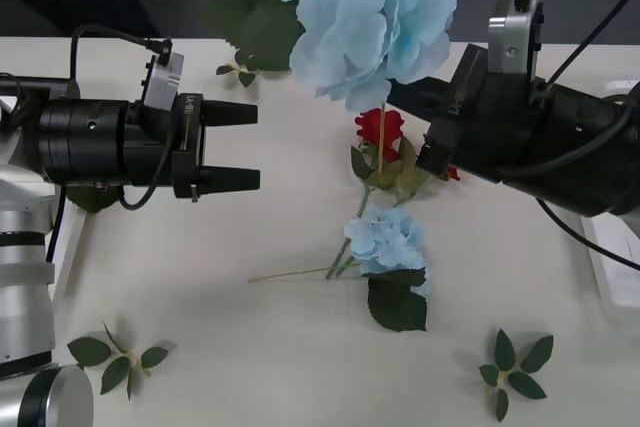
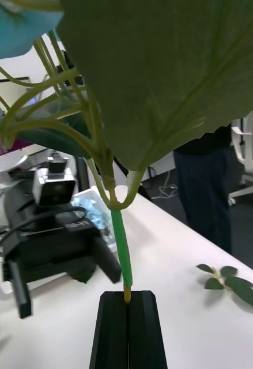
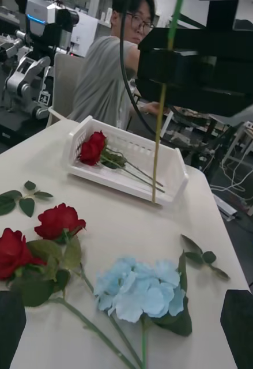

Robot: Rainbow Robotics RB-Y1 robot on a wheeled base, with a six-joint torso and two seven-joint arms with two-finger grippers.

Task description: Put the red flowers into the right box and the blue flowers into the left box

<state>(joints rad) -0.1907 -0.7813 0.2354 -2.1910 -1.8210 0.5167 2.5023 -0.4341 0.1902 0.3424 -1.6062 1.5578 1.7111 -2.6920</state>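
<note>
Blue flowers outside the boxes come to two by my count: one lies on the table (image 1: pixel 250 347) at lower centre of the front view (image 1: pixel 385 239), and one is up in the air at top centre (image 1: pixel 372 9). My right gripper (image 2: pixel 128 300) has its black fingers pressed together on that raised flower's thin stem (image 2: pixel 121 242), which rises straight out from between the fingertips, its big leaf (image 2: pixel 172 69) overhead. Red roses number four in the left wrist view: two lying together at left on the table (image 3: pixel 58 220) (image 3: pixel 8 252), and two farther back inside the white box (image 3: pixel 91 149) (image 3: pixel 175 181). My left gripper (image 1: pixel 237 146) hovers at left of the front view, jaws spread, nothing between them. Loose leaf sprigs lie at lower left (image 1: pixel 118 359) and lower right (image 1: pixel 515 367).
</note>
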